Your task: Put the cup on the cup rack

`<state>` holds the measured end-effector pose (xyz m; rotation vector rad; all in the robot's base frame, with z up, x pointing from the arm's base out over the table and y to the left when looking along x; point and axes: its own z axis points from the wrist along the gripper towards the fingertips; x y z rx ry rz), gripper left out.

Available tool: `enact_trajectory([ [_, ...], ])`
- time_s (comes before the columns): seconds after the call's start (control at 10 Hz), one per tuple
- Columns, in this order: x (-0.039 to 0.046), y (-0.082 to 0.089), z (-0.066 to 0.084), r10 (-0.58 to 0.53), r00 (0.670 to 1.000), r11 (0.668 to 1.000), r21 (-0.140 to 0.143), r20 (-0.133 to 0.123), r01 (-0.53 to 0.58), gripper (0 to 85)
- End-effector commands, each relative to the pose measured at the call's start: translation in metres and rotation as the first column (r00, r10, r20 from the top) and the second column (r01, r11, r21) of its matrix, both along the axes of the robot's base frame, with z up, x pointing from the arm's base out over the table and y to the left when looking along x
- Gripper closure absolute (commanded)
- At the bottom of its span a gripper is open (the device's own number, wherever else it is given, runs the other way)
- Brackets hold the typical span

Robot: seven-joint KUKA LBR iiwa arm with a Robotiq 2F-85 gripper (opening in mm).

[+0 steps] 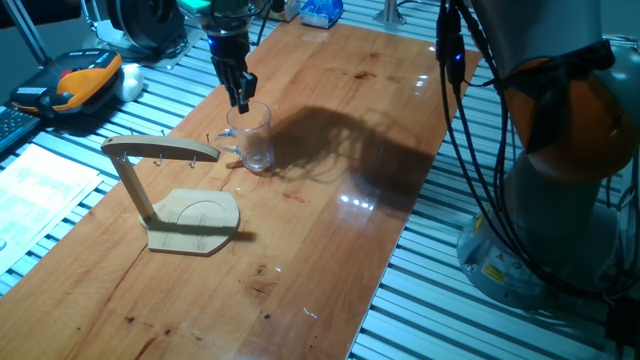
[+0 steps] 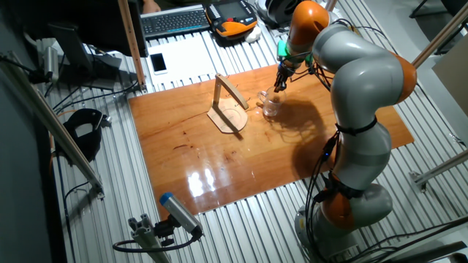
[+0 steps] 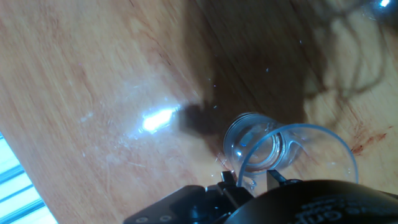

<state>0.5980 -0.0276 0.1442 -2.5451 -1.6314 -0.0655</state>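
Note:
The cup point(image 1: 253, 140) is a small clear glass mug that stands on the wooden table just right of the cup rack point(image 1: 160, 150). The rack is a light wooden stand with a slanted post, a top arm and a flat base point(image 1: 195, 222). My gripper point(image 1: 242, 100) comes down from above onto the cup's rim on the far side. In the hand view the two fingertips point(image 3: 227, 178) sit close together with the glass wall of the cup point(image 3: 292, 152) between them. From the other side the gripper point(image 2: 278, 82) is right over the cup point(image 2: 270, 107), beside the rack point(image 2: 228, 108).
The wooden table top point(image 1: 330, 250) lies on a slatted metal bench. An orange and black handheld unit point(image 1: 85, 80) and papers point(image 1: 40, 190) lie to the left off the table. The robot's base and cables point(image 1: 540, 190) stand at the right.

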Motion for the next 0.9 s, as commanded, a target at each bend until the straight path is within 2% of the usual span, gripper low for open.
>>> enact_trajectory([
  [0.0,-0.0004,0.0001,-0.0013,0.002,1.0,1.0,0.0,0.004,-0.002,51.0],
  [0.4,-0.0006,-0.0004,-0.0045,0.018,1.0,1.0,-0.001,0.008,-0.018,51.0],
  [0.5,-0.0008,-0.0009,-0.0045,0.024,1.0,1.0,0.002,0.012,-0.024,68.0],
  [0.7,-0.0021,-0.004,-0.0037,0.059,0.998,0.998,0.005,0.024,-0.059,68.0],
  [0.8,-0.0041,-0.0076,-0.0022,0.082,0.996,0.996,0.022,0.028,-0.082,85.0],
])
